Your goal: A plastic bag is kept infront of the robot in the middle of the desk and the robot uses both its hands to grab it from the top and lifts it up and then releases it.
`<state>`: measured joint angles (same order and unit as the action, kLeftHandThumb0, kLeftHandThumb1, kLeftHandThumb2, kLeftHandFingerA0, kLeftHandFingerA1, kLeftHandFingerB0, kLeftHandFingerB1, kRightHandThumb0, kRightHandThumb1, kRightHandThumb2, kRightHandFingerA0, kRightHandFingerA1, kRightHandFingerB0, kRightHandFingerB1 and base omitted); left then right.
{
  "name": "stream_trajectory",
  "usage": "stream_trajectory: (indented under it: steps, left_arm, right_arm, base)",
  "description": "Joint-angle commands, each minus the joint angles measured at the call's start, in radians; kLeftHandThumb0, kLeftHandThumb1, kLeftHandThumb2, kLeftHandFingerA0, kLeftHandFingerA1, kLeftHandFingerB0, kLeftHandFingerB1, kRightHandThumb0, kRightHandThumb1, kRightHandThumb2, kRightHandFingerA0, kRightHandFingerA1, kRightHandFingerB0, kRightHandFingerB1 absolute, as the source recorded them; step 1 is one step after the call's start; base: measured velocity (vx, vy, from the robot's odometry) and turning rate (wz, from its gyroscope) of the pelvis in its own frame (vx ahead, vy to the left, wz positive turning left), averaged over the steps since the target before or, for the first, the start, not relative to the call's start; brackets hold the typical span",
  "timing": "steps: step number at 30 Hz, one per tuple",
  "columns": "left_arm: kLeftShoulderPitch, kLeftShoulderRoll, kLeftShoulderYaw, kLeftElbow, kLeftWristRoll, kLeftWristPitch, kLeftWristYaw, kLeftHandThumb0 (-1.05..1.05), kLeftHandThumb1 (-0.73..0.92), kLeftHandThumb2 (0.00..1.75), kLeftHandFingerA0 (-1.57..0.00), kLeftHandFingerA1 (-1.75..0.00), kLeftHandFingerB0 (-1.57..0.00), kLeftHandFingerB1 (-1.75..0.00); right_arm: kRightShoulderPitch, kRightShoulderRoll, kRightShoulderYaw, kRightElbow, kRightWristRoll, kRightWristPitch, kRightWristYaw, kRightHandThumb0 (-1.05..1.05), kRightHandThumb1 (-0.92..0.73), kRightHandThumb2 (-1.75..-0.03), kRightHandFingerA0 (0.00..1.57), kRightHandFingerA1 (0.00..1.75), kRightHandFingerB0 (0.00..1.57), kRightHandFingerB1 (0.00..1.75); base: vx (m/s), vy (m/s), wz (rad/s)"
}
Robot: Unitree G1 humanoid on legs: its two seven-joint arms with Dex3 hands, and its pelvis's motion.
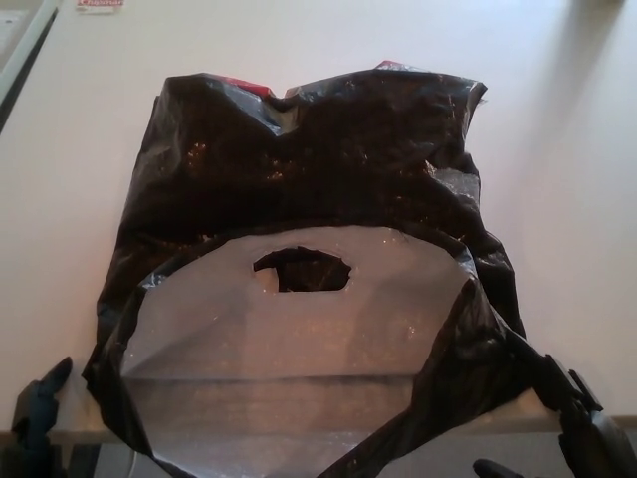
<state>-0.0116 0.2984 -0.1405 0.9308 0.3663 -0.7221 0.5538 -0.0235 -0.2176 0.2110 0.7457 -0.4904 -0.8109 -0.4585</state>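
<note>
Black plastic bag lies open-mouthed on the desk; both hands barely visible, perhaps apart from it.

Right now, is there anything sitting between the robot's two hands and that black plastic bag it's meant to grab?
Nothing visible does. The black plastic bag lies on the desk, its open top facing the robot. The left hand and right hand sit low at the bag's near corners, with no other object between.
</note>
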Motion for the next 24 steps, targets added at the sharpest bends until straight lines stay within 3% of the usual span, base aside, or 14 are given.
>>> stream_trajectory:
  steps: [1,2,3,4,7,8,9,11,12,19,20,21,22,24]
  left_arm:
    - [0.015,-0.013,-0.007,-0.004,-0.016,0.027,-0.084,-0.41,-0.07,0.76,-0.11,-0.64,-0.1,-0.62]
    - [0.009,-0.01,-0.01,-0.003,-0.009,0.031,-0.082,-0.95,0.28,0.72,-0.03,-0.92,0.0,-0.74]
    - [0.007,-0.011,-0.008,-0.006,-0.019,0.034,-0.096,-0.96,0.24,0.76,0.0,-0.84,-0.04,-0.74]
    - [0.006,-0.013,-0.004,-0.007,-0.029,0.032,-0.106,-0.4,-0.07,0.75,-0.09,-0.63,-0.09,-0.61]
    - [0.002,-0.015,0.001,-0.016,-0.033,0.037,-0.106,-0.4,-0.08,0.75,-0.09,-0.63,-0.1,-0.62]
    - [-0.001,-0.015,0.002,-0.017,-0.032,0.037,-0.105,-0.4,-0.08,0.75,-0.09,-0.62,-0.09,-0.61]
    - [-0.004,-0.017,0.005,-0.018,-0.038,0.034,-0.109,-0.95,0.25,0.77,0.0,-0.84,-0.05,-0.71]
    - [-0.006,-0.019,0.009,-0.026,-0.042,0.041,-0.117,-0.95,0.25,0.78,0.0,-0.84,-0.04,-0.71]
    - [-0.009,-0.02,0.01,-0.026,-0.044,0.035,-0.12,-0.4,-0.08,0.75,-0.1,-0.63,-0.11,-0.63]
    - [-0.009,-0.036,0.013,-0.05,-0.051,0.059,-0.149,-0.4,-0.08,0.75,-0.09,-0.63,-0.11,-0.62]
    - [-0.005,-0.036,0.013,-0.06,-0.05,0.065,-0.154,-0.99,0.27,0.78,0.0,-0.84,-0.03,-0.72]
    - [-0.003,-0.036,0.013,-0.066,-0.051,0.068,-0.156,-0.99,0.27,0.78,0.0,-0.84,-0.03,-0.72]
    - [0.0,-0.044,0.014,-0.064,-0.053,0.064,-0.152,-0.41,-0.08,0.75,-0.08,-0.62,-0.09,-0.61]
    - [0.003,-0.047,0.014,-0.075,-0.049,0.075,-0.148,-0.4,-0.08,0.75,-0.09,-0.63,-0.1,-0.62]
  right_arm:
    - [0.019,0.005,0.017,0.049,-0.012,0.054,0.014,-0.6,-0.39,-0.72,0.19,0.43,0.06,0.27]
    - [0.016,0.009,0.021,0.059,-0.012,0.056,0.011,-0.61,-0.4,-0.73,0.2,0.43,0.06,0.28]
    - [0.017,0.012,0.021,0.06,-0.006,0.064,0.021,-0.62,-0.41,-0.72,0.19,0.42,0.08,0.26]
    - [0.016,0.014,0.021,0.065,0.002,0.064,0.03,-0.62,-0.4,-0.73,0.18,0.42,0.06,0.25]
    - [0.009,0.017,0.024,0.088,0.004,0.048,0.025,-0.56,-0.48,-0.56,0.23,0.32,0.11,0.22]
    - [0.008,0.018,0.025,0.091,0.003,0.048,0.024,-0.61,-0.4,-0.71,0.18,0.41,0.08,0.26]
    - [0.005,0.019,0.025,0.098,0.004,0.047,0.023,-0.59,-0.39,-0.7,0.18,0.41,0.08,0.26]
    - [-0.001,0.021,0.027,0.112,0.008,0.038,0.024,-0.6,-0.39,-0.72,0.17,0.41,0.06,0.25]
    - [0.0,0.021,0.027,0.111,0.008,0.043,0.024,-0.62,-0.4,-0.72,0.18,0.41,0.08,0.25]
    - [-0.003,0.019,0.033,0.11,-0.001,0.058,0.019,-0.62,-0.4,-0.72,0.18,0.4,0.08,0.26]
    - [-0.005,0.018,0.033,0.114,0.003,0.057,0.024,-0.62,-0.4,-0.72,0.17,0.41,0.06,0.25]
    - [-0.005,0.018,0.033,0.116,0.005,0.056,0.026,-0.62,-0.4,-0.72,0.17,0.41,0.06,0.25]
    - [-0.005,0.015,0.034,0.123,0.004,0.051,0.025,-0.61,-0.4,-0.72,0.17,0.41,0.06,0.25]
    - [-0.01,0.009,0.04,0.134,-0.008,0.043,0.013,-0.6,-0.4,-0.72,0.17,0.41,0.06,0.25]
  base:
    - [0.0,0.0,0.0]
    - [0.0,0.0,0.0]
    - [0.0,0.0,0.0]
    - [0.0,0.0,0.0]
    - [0.0,0.0,0.0]
    - [0.0,0.0,0.0]
    - [0.0,0.0,0.0]
    - [0.0,0.0,0.0]
    - [0.0,0.0,0.0]
    - [0.0,0.0,0.0]
    - [0.0,0.0,0.0]
    - [0.0,0.0,0.0]
    - [0.0,0.0,0.0]
    - [0.0,0.0,0.0]
